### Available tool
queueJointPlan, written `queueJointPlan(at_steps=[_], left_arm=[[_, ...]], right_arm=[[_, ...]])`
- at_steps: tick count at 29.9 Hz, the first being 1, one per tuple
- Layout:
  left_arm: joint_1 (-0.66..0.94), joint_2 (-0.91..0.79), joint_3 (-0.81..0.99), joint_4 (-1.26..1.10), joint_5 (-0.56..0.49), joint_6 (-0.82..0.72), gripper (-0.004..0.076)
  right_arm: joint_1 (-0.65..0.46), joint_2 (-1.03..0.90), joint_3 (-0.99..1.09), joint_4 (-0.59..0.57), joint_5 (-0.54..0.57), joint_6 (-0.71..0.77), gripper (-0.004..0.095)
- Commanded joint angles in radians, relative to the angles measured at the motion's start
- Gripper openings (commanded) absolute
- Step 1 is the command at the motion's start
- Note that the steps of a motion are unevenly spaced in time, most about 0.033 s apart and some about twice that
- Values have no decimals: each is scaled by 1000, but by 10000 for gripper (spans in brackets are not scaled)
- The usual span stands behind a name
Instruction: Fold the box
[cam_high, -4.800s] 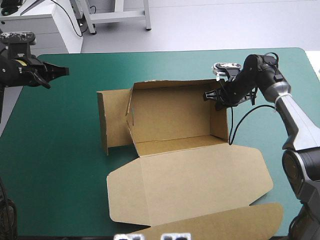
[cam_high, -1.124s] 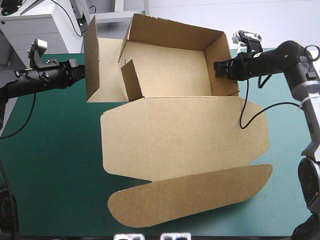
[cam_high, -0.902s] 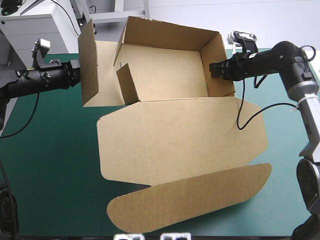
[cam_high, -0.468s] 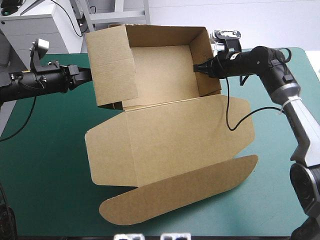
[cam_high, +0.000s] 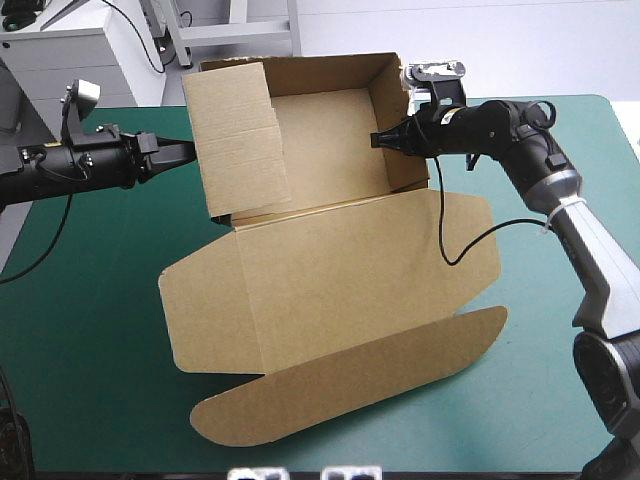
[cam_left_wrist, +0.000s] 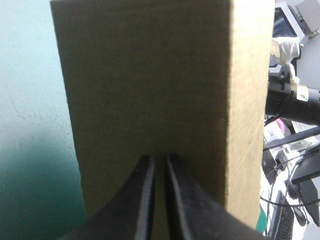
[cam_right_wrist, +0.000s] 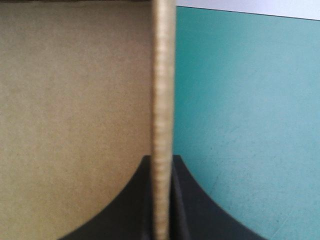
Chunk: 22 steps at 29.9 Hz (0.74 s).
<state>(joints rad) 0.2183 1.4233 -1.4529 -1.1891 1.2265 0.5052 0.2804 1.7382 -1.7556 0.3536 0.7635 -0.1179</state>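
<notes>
right gripper (cam_high: 378, 140) clamps the right wall (cam_high: 408, 168) of the box (cam_high: 330, 270), steadying it; left gripper (cam_high: 190, 150), fingers pressed together, rests against the box's left wall.

One box (cam_high: 340, 270), left pincer (cam_high: 190, 150), right pincer (cam_high: 379, 140)

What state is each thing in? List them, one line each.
box: open, tray part lifted and tilted, lid spread out unfolded.
left side flap: folded inward across the tray's left end.
left gripper: shut, tips at the box's left wall.
right gripper: shut on the box's right wall.
</notes>
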Motion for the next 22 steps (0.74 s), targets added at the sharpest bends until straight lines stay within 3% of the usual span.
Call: queueJointPlan(at_steps=[1,5,9,18,22], left_arm=[[-4,-36,-28,-73,43,-1,183],[-4,-36,-28,-69,60,-1,398],[-20,-36,-28,-67,60,-1,563],[-104,-36,-28,25,9,-20,585],[-159,-36,-28,121,-73,-107,566]], right_arm=[[2,-58,-33,26,-73,27,1],[10,-58,-33,14,-73,32,0],[22,-53,-33,0,-73,39,0],[45,-27,-33,-7,-71,53,1],[83,-27,-33,-100,-76,101,1]])
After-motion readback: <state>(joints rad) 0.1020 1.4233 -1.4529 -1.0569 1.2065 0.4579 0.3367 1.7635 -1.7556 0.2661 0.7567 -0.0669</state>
